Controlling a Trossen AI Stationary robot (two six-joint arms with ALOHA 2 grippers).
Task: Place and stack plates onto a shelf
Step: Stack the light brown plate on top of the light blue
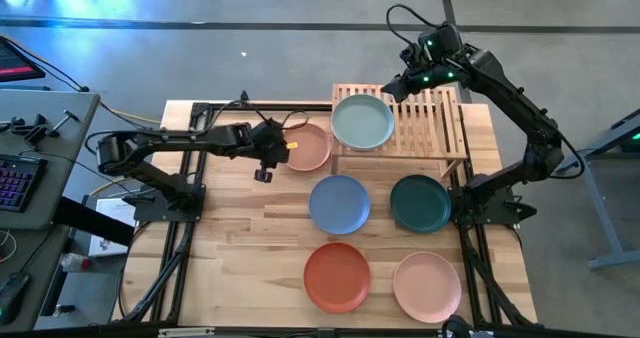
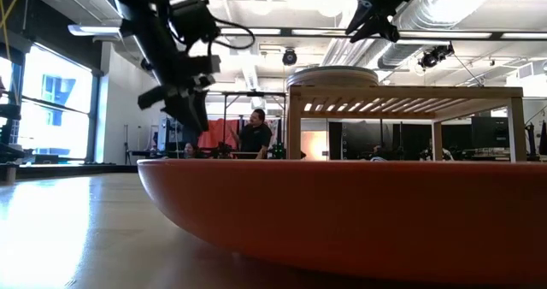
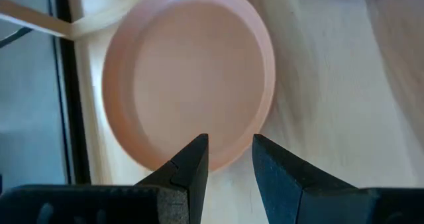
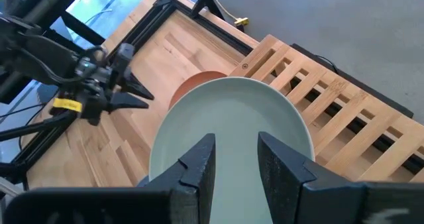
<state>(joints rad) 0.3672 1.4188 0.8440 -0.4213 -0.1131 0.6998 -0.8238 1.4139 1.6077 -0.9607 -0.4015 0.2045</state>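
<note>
The light-wood shelf stands at the table's far edge, and the pale teal plate lies on top of a stack on the left part of its slats. The peach plate lies flat on the table just left of the shelf. My left gripper is open and hovers over this plate's rim; it hangs well above the table in the low view. My right gripper is open, raised above the teal plate and the shelf. The grey-beige and cream plates show only as pale rims under the teal plate.
The blue plate and the dark green plate lie mid-table in front of the shelf. The terracotta plate and the pink plate lie near the front edge. The shelf's right half is bare slats. A person stands in the room beyond.
</note>
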